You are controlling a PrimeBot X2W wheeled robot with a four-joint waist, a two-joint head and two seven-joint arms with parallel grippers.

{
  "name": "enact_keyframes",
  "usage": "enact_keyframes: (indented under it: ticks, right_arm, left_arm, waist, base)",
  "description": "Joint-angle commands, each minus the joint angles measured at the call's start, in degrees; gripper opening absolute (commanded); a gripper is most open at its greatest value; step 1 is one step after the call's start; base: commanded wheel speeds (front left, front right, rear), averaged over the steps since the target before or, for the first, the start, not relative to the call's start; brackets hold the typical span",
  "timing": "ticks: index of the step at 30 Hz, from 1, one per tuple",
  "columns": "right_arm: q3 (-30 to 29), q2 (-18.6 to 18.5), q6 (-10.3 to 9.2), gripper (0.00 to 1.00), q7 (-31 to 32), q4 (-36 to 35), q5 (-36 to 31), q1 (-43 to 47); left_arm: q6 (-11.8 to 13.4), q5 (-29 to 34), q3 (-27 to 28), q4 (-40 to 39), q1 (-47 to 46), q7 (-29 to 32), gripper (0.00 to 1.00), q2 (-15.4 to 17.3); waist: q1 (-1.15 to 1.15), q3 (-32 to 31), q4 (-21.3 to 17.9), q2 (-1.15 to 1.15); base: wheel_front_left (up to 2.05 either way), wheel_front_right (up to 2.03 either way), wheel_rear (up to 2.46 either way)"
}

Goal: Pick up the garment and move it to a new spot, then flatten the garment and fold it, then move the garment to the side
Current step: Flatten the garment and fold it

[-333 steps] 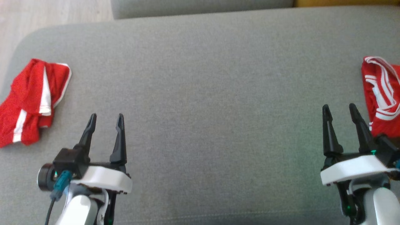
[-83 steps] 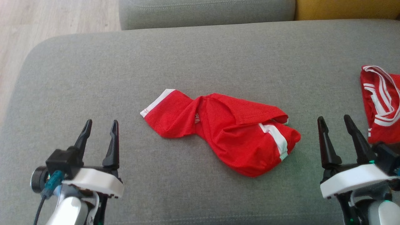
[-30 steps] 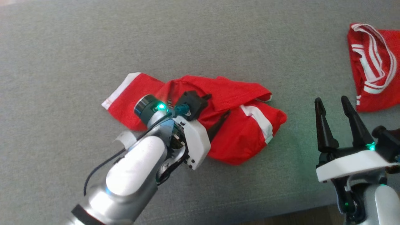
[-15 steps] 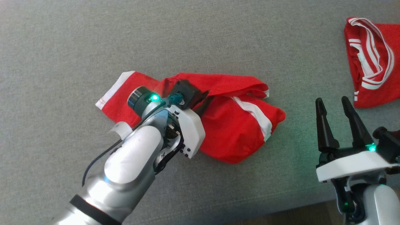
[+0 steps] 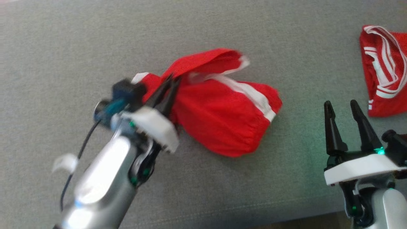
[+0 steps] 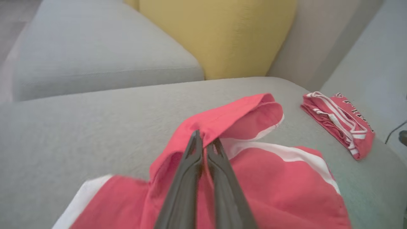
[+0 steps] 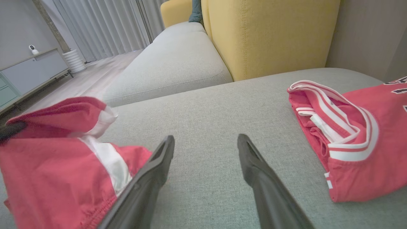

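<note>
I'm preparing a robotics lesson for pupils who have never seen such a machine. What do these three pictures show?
This is a robot with two arms. One picture looks down from its head; the other two come from wrist cameras looking along each arm's dark fingers. On the grey sofa lie red shorts in the middle and another red garment to the robot's right. The left end effector is shut on a raised fold of the shorts. The right end effector is open and holds nothing.

Left pincer (image 5: 173,79) tight; right pincer (image 5: 340,103) wide
</note>
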Motion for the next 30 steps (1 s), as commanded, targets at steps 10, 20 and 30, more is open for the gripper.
enact_keyframes:
  ticks: [10,20,30]
  right_arm:
    - [0.75,-0.31,-0.05,1.0,1.34,-2.74,-0.54,-1.4]
    - [0.6,-0.31,-0.05,1.0,2.91,-4.0,-1.97,-1.35]
    - [0.53,-0.31,-0.05,1.0,4.49,-6.09,-3.57,-0.28]
  left_arm:
    - [3.17,-7.65,7.02,-6.78,16.31,-4.74,0.0,2.63]
    - [3.64,-7.22,5.79,-2.77,19.05,-7.88,1.0,1.13]
    - [9.38,3.6,8.36,-9.9,18.47,-11.63,1.0,4.42]
  waist:
    - [0.0,-0.77,3.07,0.0]
    - [0.0,-2.11,4.66,0.0]
    - [0.0,-4.56,5.75,0.0]
  base:
    - [0.0,0.0,0.0]
    - [0.0,0.0,0.0]
    - [0.0,0.0,0.0]
